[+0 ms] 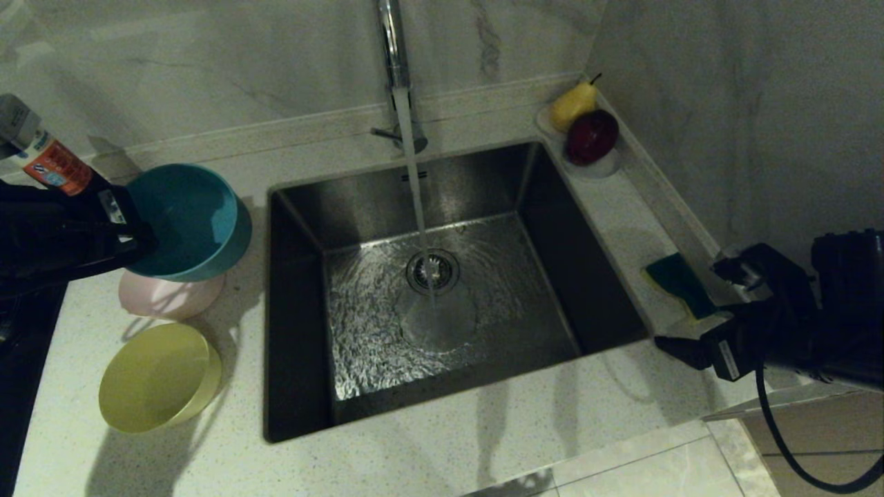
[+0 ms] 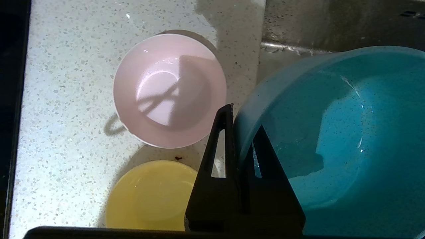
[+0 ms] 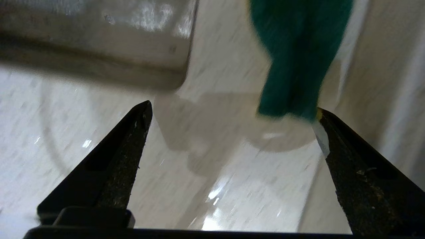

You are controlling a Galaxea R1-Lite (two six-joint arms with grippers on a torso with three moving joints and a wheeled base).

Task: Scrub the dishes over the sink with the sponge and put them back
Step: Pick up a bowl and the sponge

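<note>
My left gripper [image 1: 131,241] [image 2: 244,118] is shut on the rim of the light blue bowl [image 1: 190,221] [image 2: 332,132], holding it tilted above the counter left of the sink [image 1: 483,179]. The pale pink bowl [image 1: 169,295] [image 2: 169,89] stands just under it, and the yellow bowl [image 1: 155,378] [image 2: 149,196] sits nearer the front. On the counter right of the sink lies the green-and-yellow sponge [image 1: 680,283] [image 3: 298,49]. My right gripper [image 1: 694,307] [image 3: 232,109] is open just short of it, one fingertip [image 3: 320,114] close to the sponge's near end.
Water runs from the faucet [image 1: 397,55] onto the drain strainer [image 1: 431,270]. A white dish [image 1: 608,164] with a pear and a red fruit sits at the back right corner. A bottle [image 1: 41,159] stands at far left. The wall rises close behind the sponge.
</note>
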